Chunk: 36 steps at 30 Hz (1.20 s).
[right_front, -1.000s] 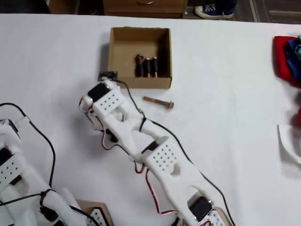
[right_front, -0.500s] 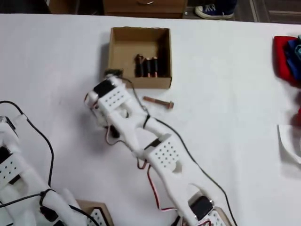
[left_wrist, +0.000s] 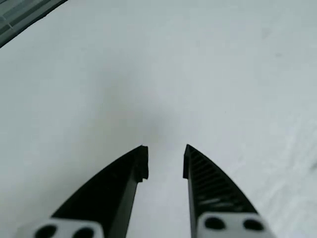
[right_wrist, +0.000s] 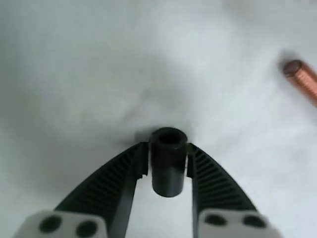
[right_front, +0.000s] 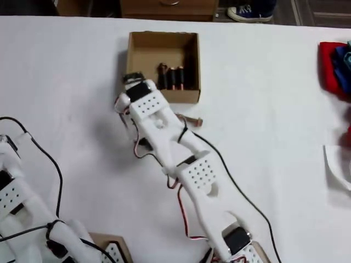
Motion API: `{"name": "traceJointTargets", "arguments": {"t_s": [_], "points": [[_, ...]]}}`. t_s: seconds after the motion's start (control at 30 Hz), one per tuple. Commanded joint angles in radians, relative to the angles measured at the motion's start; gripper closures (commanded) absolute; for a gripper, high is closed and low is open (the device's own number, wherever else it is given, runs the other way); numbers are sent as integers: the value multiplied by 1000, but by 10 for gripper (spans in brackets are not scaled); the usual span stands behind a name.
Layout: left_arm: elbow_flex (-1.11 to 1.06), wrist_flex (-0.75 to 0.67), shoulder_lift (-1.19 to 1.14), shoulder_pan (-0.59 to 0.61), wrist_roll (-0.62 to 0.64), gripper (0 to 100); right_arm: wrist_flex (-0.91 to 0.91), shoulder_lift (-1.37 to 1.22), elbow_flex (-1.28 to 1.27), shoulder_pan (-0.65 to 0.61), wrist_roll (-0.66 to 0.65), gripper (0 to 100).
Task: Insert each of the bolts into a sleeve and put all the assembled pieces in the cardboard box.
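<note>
A black sleeve [right_wrist: 168, 167] stands upright between the fingers of my right gripper [right_wrist: 167, 163], which is shut on it just above the white table. A loose copper bolt [right_wrist: 302, 77] lies close by; in the high view only its tip end is hidden under the right arm [right_front: 159, 123]. The cardboard box [right_front: 143, 52] sits just beyond that arm's wrist and holds three assembled pieces [right_front: 171, 78] side by side. My left gripper [left_wrist: 165, 161] hovers over bare table, open by a narrow gap with nothing between its fingers. The left arm [right_front: 16, 203] is at the near left corner.
Red and blue cloth [right_front: 335, 64] and a white object [right_front: 335, 170] lie at the right edge. A brown block [right_front: 112, 246] sits at the near edge beside the left arm. Cables trail from both arms across the table.
The right arm has swung to the right and toward the box with the sleeve, and now covers only the tip end of the loose bolt. The left arm has stayed put.
</note>
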<state>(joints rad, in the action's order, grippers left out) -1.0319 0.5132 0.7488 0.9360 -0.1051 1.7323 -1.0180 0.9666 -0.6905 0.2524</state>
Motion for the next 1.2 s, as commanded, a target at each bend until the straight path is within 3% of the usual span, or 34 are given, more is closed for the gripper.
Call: {"name": "traceJointTargets", "arguments": {"t_s": [0.0,0.3,0.43,0.7,0.87,0.97,1.17], "points": [[50,2,8,-3,3,857,-5,12,-18,-12,-9,836],[50,2,8,-3,3,857,-5,10,-26,-7,-9,845],[48,3,8,-3,3,857,-4,-31,-20,-5,-9,993],[48,72,2,-60,0,857,31,-15,-11,97,-17,978],[54,147,0,-288,-14,857,36,265,-75,177,-60,978],[114,216,0,-465,-112,857,36,535,-229,259,-97,978],[332,408,-31,-884,-339,855,30,984,-652,608,-140,978]]}}
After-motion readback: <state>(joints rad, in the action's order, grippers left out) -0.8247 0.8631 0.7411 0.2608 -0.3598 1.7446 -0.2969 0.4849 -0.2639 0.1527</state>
